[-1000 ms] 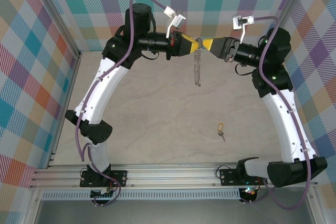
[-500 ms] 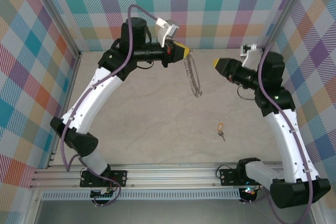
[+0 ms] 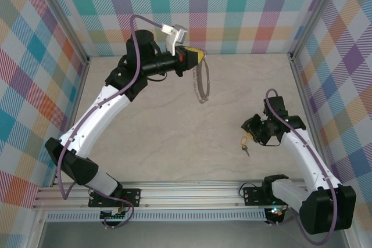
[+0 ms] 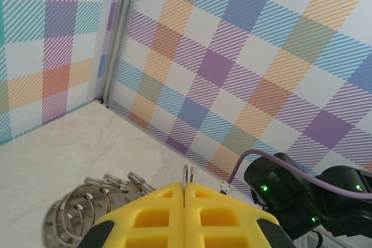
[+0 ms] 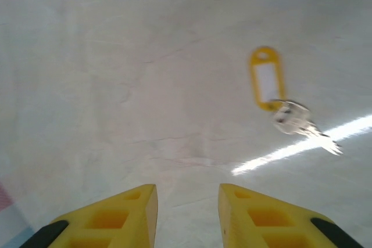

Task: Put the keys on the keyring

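Observation:
My left gripper (image 3: 200, 57) is shut on the keyring (image 3: 201, 83), a grey metal ring lined with small loops that hangs above the back of the table. In the left wrist view the ring's wire (image 4: 187, 173) sticks up between the shut yellow fingertips of the left gripper (image 4: 185, 186), and its loops (image 4: 96, 197) hang to the left. The key (image 3: 244, 145), with its yellow tag, lies on the table at the front right. My right gripper (image 3: 250, 133) hovers low just right of it. In the right wrist view the key (image 5: 295, 121) and tag (image 5: 267, 78) lie ahead and to the right of the open, empty right gripper (image 5: 188, 194).
Plaid walls (image 3: 244, 10) close in the pale table (image 3: 163, 132) on three sides. An aluminium rail (image 3: 192, 189) runs along the near edge by the arm bases.
The right gripper left the keyring and swung down to the table beside the key. The left arm drew back to the left, carrying the keyring with it.

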Tool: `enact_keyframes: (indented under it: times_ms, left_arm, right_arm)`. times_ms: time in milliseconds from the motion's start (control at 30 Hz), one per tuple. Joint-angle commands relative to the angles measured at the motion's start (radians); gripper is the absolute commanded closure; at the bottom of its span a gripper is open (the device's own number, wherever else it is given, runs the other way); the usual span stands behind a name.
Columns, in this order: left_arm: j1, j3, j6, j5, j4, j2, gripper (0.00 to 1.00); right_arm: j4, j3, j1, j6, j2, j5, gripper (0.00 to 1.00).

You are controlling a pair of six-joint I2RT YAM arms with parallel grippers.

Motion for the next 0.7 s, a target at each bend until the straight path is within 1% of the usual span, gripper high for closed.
enact_keyframes:
  times_ms: [0,233,667]
  left_arm:
    - [0.01,-0.002,-0.03,0.011,0.09,-0.039,1.0]
    - [0.01,-0.023,-0.032,0.011,0.099,-0.045,1.0]
    - [0.01,-0.038,-0.038,0.023,0.116,-0.041,1.0]
  right_arm:
    - [-0.103,-0.019,0.003,0.072,0.002,0.102,0.67]
    - [-0.028,-0.084,0.002,0.116,0.104,0.085,0.67]
    - [0.077,-0.061,0.002,0.122,0.271,0.098,0.69]
